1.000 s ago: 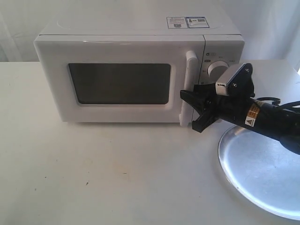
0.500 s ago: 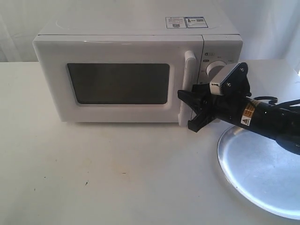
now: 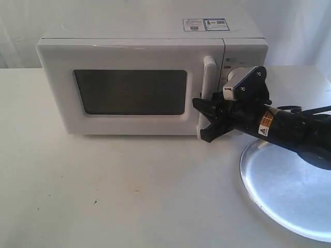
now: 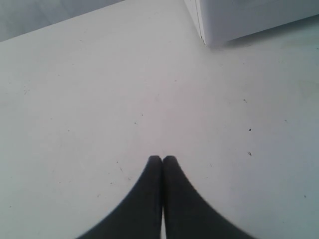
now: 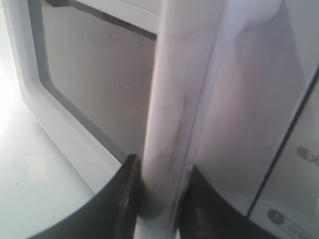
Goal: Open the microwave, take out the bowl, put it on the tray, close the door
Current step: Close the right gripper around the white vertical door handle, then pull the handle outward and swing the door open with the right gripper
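The white microwave (image 3: 139, 36) stands at the back of the table with its door (image 3: 129, 57) closed. My right gripper (image 3: 202, 120) is at the lower end of the vertical door handle (image 3: 209, 72). In the right wrist view the handle (image 5: 179, 99) runs between the black fingers (image 5: 127, 194), which press it from both sides, so the gripper (image 5: 160, 169) is shut on it. The silver tray (image 3: 289, 191) lies at the front right, under the right arm. My left gripper (image 4: 162, 158) is shut and empty over bare table. The bowl is hidden.
A corner of the microwave (image 4: 249, 20) shows in the left wrist view, well away from the left gripper. The dials sit right of the handle, behind the right wrist camera (image 3: 243, 82). A white backdrop hangs behind the table.
My right gripper has moved slightly left onto the lower door handle. The microwave has not moved. The door has stayed closed.
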`<state>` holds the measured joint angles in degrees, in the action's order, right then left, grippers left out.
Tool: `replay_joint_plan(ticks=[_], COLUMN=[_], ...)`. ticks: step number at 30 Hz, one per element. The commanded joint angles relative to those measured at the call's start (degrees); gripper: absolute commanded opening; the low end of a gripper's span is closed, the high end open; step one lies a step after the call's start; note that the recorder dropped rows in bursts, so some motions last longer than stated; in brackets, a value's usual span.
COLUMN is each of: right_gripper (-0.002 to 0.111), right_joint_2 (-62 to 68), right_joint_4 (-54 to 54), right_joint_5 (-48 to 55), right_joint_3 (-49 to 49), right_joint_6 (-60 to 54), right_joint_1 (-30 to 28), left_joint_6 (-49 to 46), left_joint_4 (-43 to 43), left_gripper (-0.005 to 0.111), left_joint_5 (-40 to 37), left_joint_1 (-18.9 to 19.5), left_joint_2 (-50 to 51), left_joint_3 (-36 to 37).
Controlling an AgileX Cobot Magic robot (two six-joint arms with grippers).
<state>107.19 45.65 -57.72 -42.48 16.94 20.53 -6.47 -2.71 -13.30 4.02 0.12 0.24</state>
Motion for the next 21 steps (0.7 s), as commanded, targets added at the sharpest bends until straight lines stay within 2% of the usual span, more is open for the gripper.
replay_joint_plan(ticks=[1,7,14,21], right_gripper=[0.0,0.0,0.0,0.0], right_joint_2=[-2.05,-3.14,-4.69,-11.21], right_joint_4=[43.97,44.83,46.47,49.41], right_joint_5=[-12.24,-12.24,-12.24,-12.24], right_joint_3=[0.24,0.24,0.24,1.21], right_joint_6=[-0.32,1.46,1.46,3.8], right_joint_1=[6.3,6.8,11.87,11.99], left_joint_6=[0.24,0.24,0.24,0.24], left_joint_4=[0.15,0.15,0.15,0.15], left_gripper=[0.0,0.0,0.0,0.0], left_joint_5=[-0.05,-0.05,-0.05,0.09], left_joint_1=[-0.08,-0.08,-0.08,-0.08], left_joint_2=[-0.12,-0.12,-0.12,-0.12], left_joint_3=[-0.24,-0.24,-0.24,-0.24])
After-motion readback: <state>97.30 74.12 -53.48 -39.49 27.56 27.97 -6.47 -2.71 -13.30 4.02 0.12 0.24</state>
